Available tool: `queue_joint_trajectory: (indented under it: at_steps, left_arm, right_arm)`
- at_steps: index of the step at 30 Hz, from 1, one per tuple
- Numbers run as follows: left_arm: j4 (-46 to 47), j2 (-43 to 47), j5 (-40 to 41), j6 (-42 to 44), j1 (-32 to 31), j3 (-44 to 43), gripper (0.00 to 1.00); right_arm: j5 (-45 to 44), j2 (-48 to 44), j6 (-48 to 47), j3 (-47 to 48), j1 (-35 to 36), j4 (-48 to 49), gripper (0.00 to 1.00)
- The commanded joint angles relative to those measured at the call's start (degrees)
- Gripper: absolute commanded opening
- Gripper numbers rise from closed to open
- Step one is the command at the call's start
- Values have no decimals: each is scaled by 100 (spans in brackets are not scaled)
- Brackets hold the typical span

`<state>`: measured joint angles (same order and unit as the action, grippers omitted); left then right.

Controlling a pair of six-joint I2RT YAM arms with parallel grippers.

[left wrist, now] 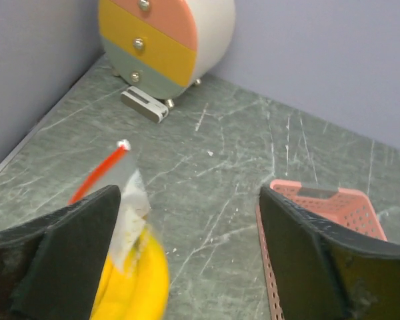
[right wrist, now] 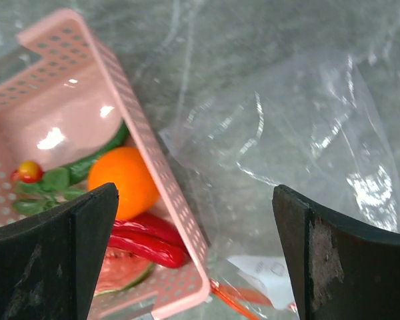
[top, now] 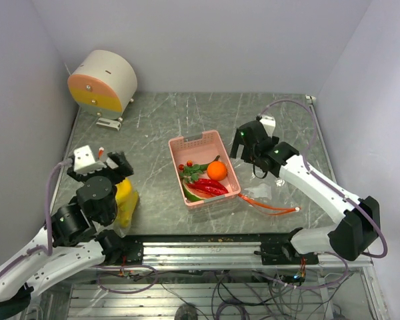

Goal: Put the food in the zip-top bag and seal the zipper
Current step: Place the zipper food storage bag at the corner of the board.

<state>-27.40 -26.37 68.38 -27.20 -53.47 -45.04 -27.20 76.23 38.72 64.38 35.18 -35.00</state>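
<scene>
A pink tray in mid-table holds an orange, red chili peppers and a watermelon slice. The clear zip-top bag lies flat just right of the tray, its orange-red zipper along the near edge. My right gripper is open and empty above the bag beside the tray wall; the orange, chilis and zipper show below it. Yellow bananas lie at the left. My left gripper is open over them; a white label and an orange-red strip lie on them.
A round pastel drawer unit stands in the back left corner, a small white block in front of it. Small red tomatoes and green stems lie in the tray. Walls close in the left, back and right; a metal rail runs along the near edge.
</scene>
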Motion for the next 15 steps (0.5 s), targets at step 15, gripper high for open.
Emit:
queue_joint_trajectory:
  at_steps: [15]
  left_arm:
    - [1050, -360, -3014, 1182, 13, 77, 100]
  right_arm:
    - [279, -20, 1139, -1039, -791, -1350, 100]
